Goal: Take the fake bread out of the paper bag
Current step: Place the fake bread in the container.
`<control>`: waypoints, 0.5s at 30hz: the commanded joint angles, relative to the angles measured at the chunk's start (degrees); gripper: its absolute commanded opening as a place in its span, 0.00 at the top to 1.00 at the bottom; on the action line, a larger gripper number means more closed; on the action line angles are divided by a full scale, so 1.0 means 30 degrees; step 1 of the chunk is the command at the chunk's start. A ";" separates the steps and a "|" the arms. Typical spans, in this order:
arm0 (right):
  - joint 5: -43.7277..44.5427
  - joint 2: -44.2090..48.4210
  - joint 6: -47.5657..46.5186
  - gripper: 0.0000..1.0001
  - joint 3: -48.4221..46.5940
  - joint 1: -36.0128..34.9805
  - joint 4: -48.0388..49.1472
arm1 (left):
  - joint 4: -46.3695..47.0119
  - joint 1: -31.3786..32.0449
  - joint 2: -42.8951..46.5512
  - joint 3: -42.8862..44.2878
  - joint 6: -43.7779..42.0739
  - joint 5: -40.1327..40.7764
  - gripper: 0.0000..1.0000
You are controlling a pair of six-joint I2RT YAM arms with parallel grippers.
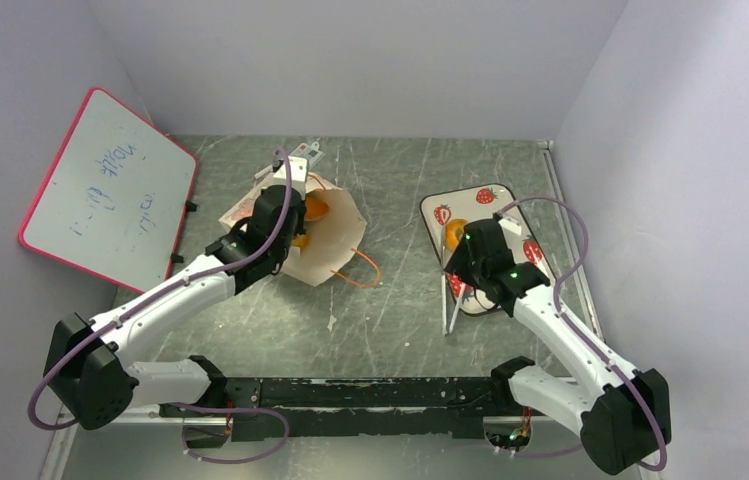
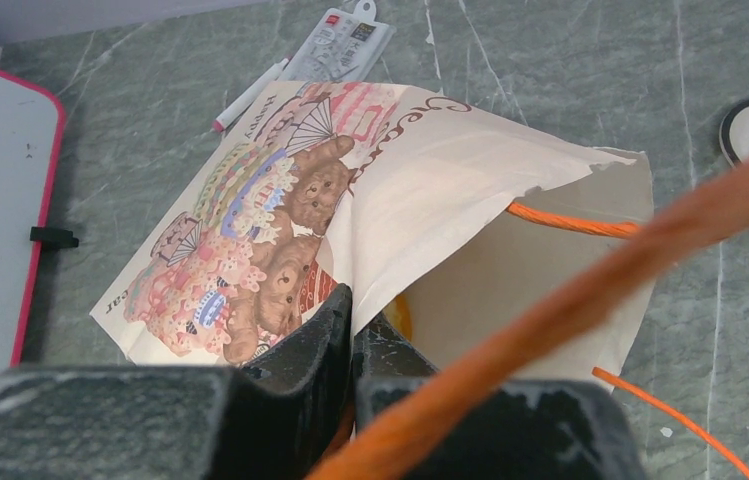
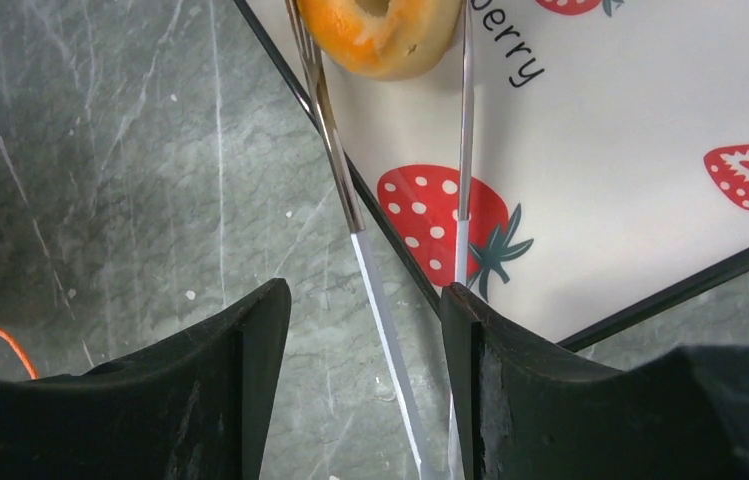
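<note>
The paper bag [image 1: 328,240] lies on its side with its mouth toward the tray; its bear picture [image 2: 280,230] faces up. My left gripper [image 2: 352,322] is shut on the bag's upper mouth edge and holds it lifted. An orange piece of fake bread [image 1: 316,208] shows inside the mouth, next to the fingers. A ring-shaped bagel [image 3: 385,35] rests on the strawberry tray [image 3: 630,120] between the tips of metal tongs [image 3: 345,190]. My right gripper [image 3: 362,300] is open above the tongs' white handles; one handle lies below the right finger, the other stands free of the left finger.
A pink-framed whiteboard [image 1: 105,205] leans at the left. A pen [image 2: 250,95] and a small packaged item [image 2: 345,40] lie behind the bag. An orange cord handle [image 2: 570,300] crosses close to the left wrist camera. Walls enclose the table on three sides.
</note>
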State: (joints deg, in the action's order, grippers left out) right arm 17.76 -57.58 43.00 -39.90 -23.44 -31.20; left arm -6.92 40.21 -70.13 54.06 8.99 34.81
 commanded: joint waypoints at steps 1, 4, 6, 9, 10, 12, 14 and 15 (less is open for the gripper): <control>-0.0201 0.0099 0.0338 0.39 0.0307 0.0156 -0.0335 | 0.1177 -0.0073 -0.0097 0.0041 0.0147 -0.0411 0.93; -0.0270 -0.0188 0.0298 0.39 0.0276 0.0167 -0.0492 | 0.1234 -0.0076 -0.0164 0.0026 0.0188 -0.0461 0.93; -0.0196 -0.0357 0.0252 0.35 0.0320 0.0167 -0.0660 | 0.1245 -0.0100 -0.0157 0.0029 0.0203 -0.0509 0.93; -0.0283 -0.0936 0.0304 0.32 0.0523 0.0166 -0.0749 | 0.1296 -0.0076 -0.0070 -0.0065 0.0188 -0.0506 0.93; -0.0279 -0.1164 0.0357 0.32 0.0636 0.0167 -0.0720 | 0.1319 -0.0087 -0.0026 -0.0139 0.0183 -0.0511 0.93; -0.0026 -0.1623 0.0518 0.32 0.0935 0.0150 -0.0565 | 0.1372 -0.0090 0.0023 -0.0240 0.0137 -0.0522 0.93; 0.0392 -0.1920 0.0722 0.32 0.1044 0.0161 -0.0505 | 0.1362 -0.0088 0.0054 -0.0299 0.0085 -0.0586 0.93; 0.0601 -0.1990 0.0801 0.33 0.1075 0.0167 -0.0444 | 0.1390 -0.0085 0.0077 -0.0319 0.0042 -0.0609 0.93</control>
State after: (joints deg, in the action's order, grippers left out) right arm 17.15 -62.54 43.81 -37.65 -23.40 -31.99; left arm -5.72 40.21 -70.50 53.69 9.02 34.20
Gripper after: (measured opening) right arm 0.676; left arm 0.077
